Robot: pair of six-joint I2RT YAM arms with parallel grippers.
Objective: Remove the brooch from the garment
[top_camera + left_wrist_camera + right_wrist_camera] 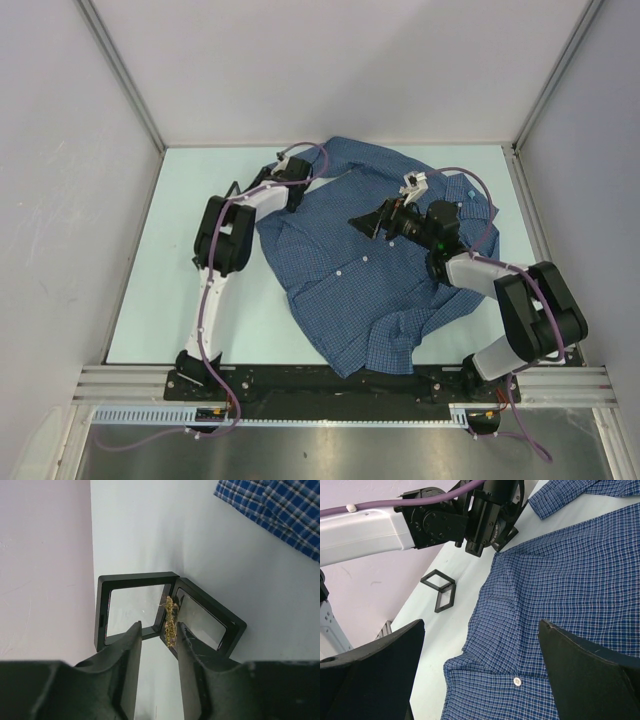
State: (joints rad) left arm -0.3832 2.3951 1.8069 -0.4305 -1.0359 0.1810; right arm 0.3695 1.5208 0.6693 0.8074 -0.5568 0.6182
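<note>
From above, I see the blue fine-checked long-sleeved button-up shirt (370,280) spread across the pale flat table (180,250). My left gripper (285,172) sits at the shirt's far left edge, by a sleeve. I cannot read its jaws from up here. My right gripper (360,223) hangs over the upper middle of the shirt.

On the left wrist camera, the two dark fingers (127,655) stand parted with a clear gap. Just ahead, a small black hinged frame case with clear panels (137,579) lies opened on the table. The small gold twig-like brooch (170,620) lies along the case's hinge, in line with the gap and just beside the right-hand finger. I cannot tell whether it touches that finger. It is off the shirt, whose corner shows at upper right, well apart.

On the right wrist camera, the broad black fingers (585,670) are spread wide above the shirt front, gripping nothing. A small white button (517,681) shows between them. The case sits on bare table just beside the shirt's edge.
</note>
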